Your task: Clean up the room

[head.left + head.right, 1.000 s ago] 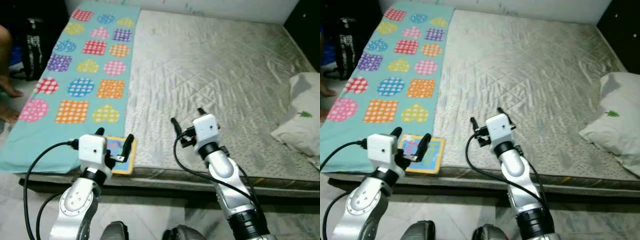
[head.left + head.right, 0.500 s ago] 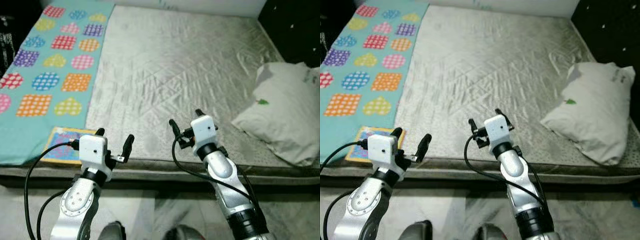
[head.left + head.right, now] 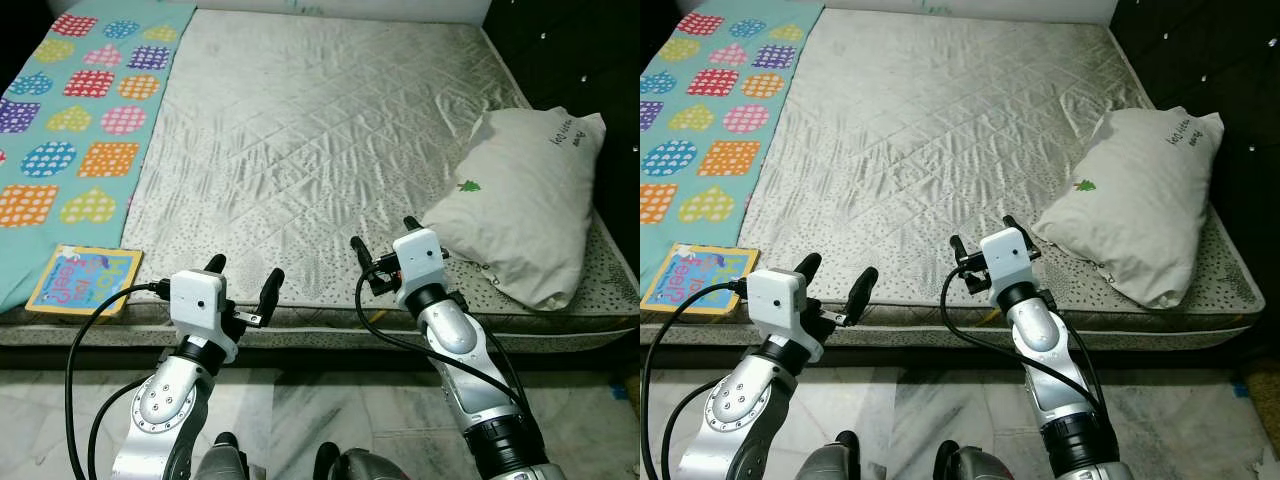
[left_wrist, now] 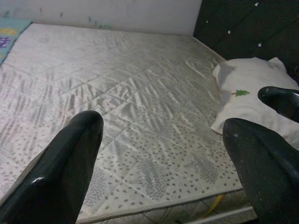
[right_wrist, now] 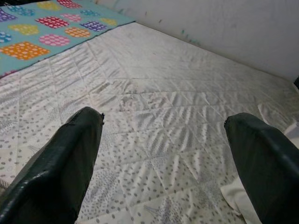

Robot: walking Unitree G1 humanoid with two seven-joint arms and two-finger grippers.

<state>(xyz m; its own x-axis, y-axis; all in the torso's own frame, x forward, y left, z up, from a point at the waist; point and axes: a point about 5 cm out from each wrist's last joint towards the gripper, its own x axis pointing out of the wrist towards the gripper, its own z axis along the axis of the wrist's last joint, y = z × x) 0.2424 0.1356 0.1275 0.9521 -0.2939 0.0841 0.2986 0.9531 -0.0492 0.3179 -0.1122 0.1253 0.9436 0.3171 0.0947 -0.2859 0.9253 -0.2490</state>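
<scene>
A wide bed with a grey quilted mattress point(image 3: 300, 130) stands before me. A white pillow point(image 3: 520, 200) with a small green tree print lies at its right side. A children's book point(image 3: 85, 280) with a yellow border rests at the near left corner, on a teal blanket point(image 3: 70, 110) patterned with coloured hearts and squares. My left gripper point(image 3: 243, 278) hovers open at the bed's front edge, right of the book. My right gripper point(image 3: 385, 240) is open too, over the front edge just left of the pillow. Neither holds anything.
Pale marble floor point(image 3: 300, 420) runs along the bed's front. A dark padded headboard point(image 3: 560, 50) rises at the right, a white wall point(image 4: 107, 14) beyond the far side. The mattress point(image 5: 154, 116) between blanket and pillow is bare.
The camera has swung to the right: the blanket and book slid left, the whole pillow and headboard came into view. Both grippers stay open and hold the same pose.
</scene>
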